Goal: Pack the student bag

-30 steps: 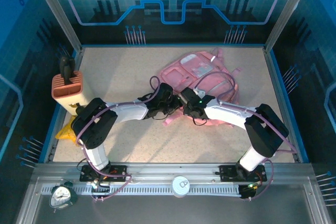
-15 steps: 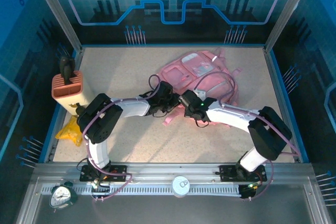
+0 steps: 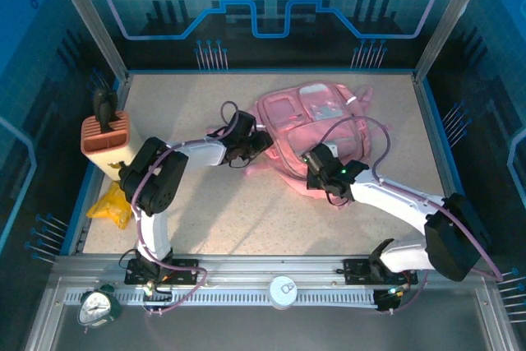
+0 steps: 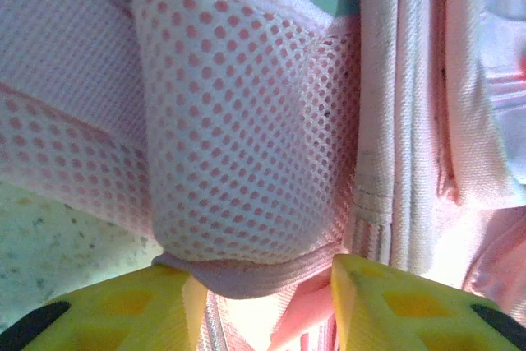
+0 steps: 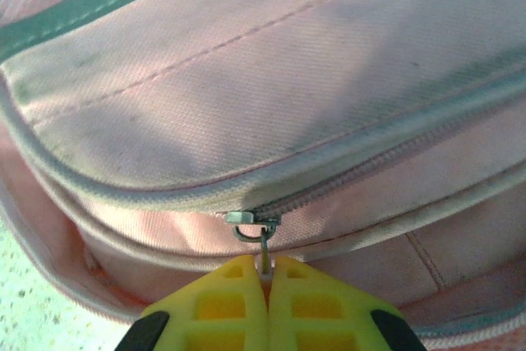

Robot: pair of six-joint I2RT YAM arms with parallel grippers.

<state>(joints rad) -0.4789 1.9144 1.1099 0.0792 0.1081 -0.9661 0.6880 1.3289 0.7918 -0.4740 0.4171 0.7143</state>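
Right wrist: right jaws tight on zip pull [image 5: 264, 246] (tip hidden), left jaws part open around mesh pocket [image 4: 246, 121]

top: bright even light, blue cast at frame edges, soft shadows on table [image 3: 246, 228] | left wrist: glare lower right, bottom edge blurred | right wrist: student bag [image 5: 288, 80] fabric sharp, shadow band upper right
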